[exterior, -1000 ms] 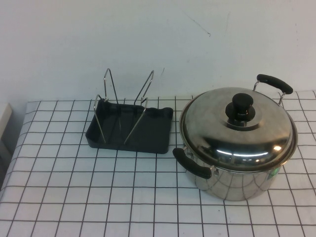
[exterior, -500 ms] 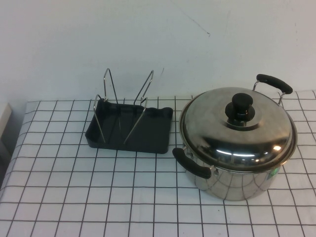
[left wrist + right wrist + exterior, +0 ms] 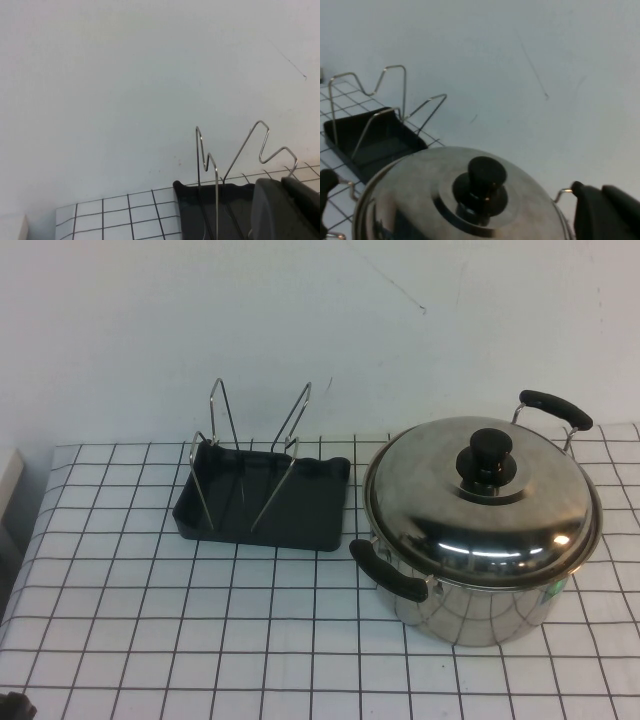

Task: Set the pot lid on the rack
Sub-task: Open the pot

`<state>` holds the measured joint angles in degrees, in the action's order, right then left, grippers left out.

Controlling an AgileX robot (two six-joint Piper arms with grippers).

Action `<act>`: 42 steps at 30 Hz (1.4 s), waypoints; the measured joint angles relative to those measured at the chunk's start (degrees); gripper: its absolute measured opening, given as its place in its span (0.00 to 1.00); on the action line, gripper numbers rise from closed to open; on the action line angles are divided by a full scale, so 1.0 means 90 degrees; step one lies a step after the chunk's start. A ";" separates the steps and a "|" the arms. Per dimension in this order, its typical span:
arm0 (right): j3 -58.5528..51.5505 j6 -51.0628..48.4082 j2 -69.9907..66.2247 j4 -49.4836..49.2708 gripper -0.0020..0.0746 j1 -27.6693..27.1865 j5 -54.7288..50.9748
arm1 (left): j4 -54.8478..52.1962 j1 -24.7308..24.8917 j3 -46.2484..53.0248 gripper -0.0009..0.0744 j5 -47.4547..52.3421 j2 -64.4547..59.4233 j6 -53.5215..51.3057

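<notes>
The pot lid [image 3: 480, 502], shiny domed steel with a black knob [image 3: 486, 455], sits on the steel pot [image 3: 480, 612] at the right of the table. The rack [image 3: 300, 510], a dark grey tray with upright wire loops, stands to the pot's left. The left gripper [image 3: 14, 707] just shows at the near left corner, far from the rack; its wrist view shows it [image 3: 286, 210] facing the rack [image 3: 200, 210]. The right gripper [image 3: 607, 212] is out of the high view; its wrist view shows it near the lid [image 3: 420, 200], apart from the knob [image 3: 482, 182].
The pot has two black handles, one at the front left [image 3: 388, 572] and one at the back right [image 3: 555, 408]. A white checked cloth [image 3: 200, 640] covers the table. A white wall [image 3: 320, 330] rises right behind the rack and pot.
A dark part of the left gripper has come into the near left corner of the high view. The lid, pot and rack have not moved.
</notes>
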<state>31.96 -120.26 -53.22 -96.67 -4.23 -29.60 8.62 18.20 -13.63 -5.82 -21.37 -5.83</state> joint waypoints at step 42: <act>0.2603 -0.0887 -0.4993 -0.0001 0.49 0.0939 -0.1445 | -0.0041 0.0037 0.0097 0.01 -0.0080 0.0000 0.0588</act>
<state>55.39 -128.24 -98.16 -96.68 4.22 -42.61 8.26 18.53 -12.76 -6.54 -21.37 -0.54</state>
